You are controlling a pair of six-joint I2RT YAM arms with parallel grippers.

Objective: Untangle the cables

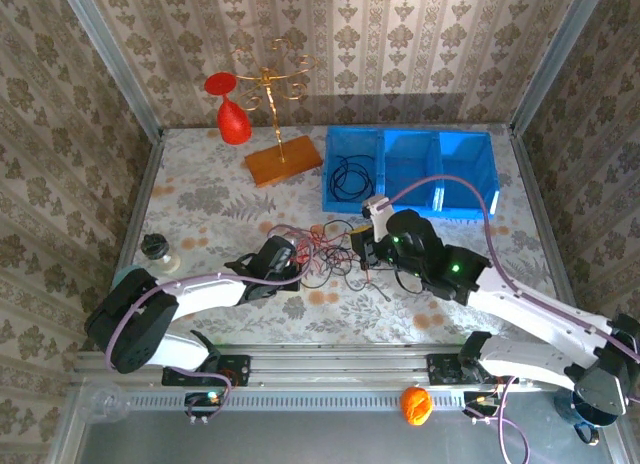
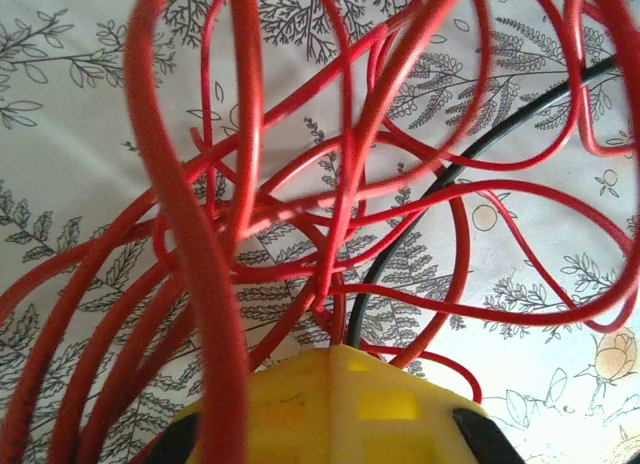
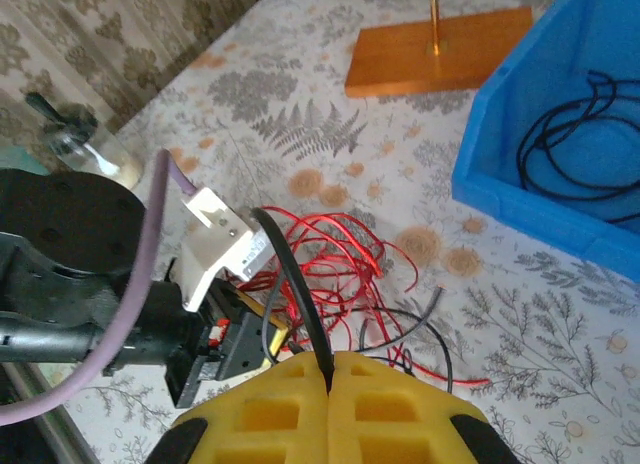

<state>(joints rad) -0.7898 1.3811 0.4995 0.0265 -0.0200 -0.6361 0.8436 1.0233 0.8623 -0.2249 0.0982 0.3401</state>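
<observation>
The cables (image 1: pixel 322 250) lie as a tangle of thin red and black wires mid-table, between my two grippers. My left gripper (image 1: pixel 296 260) meets the tangle from the left. In the left wrist view its yellow fingers (image 2: pixel 300 404) are shut, with red loops (image 2: pixel 340 184) and a black cable (image 2: pixel 400 234) running out of the seam of the left gripper (image 2: pixel 345 350). My right gripper (image 1: pixel 366 250) comes from the right. Its closed tips, the right gripper (image 3: pixel 330 362), pinch one black cable (image 3: pixel 290 274) that rises up and to the left. Red loops (image 3: pixel 340 254) lie beyond it.
A blue three-compartment bin (image 1: pixel 462 200) stands at the back right, with a coiled black cable (image 1: pixel 350 174) in its left compartment. A wooden-based gold rack (image 1: pixel 283 162) with a red glass (image 1: pixel 233 122) stands at the back. A small jar (image 1: pixel 157 249) sits near the left edge.
</observation>
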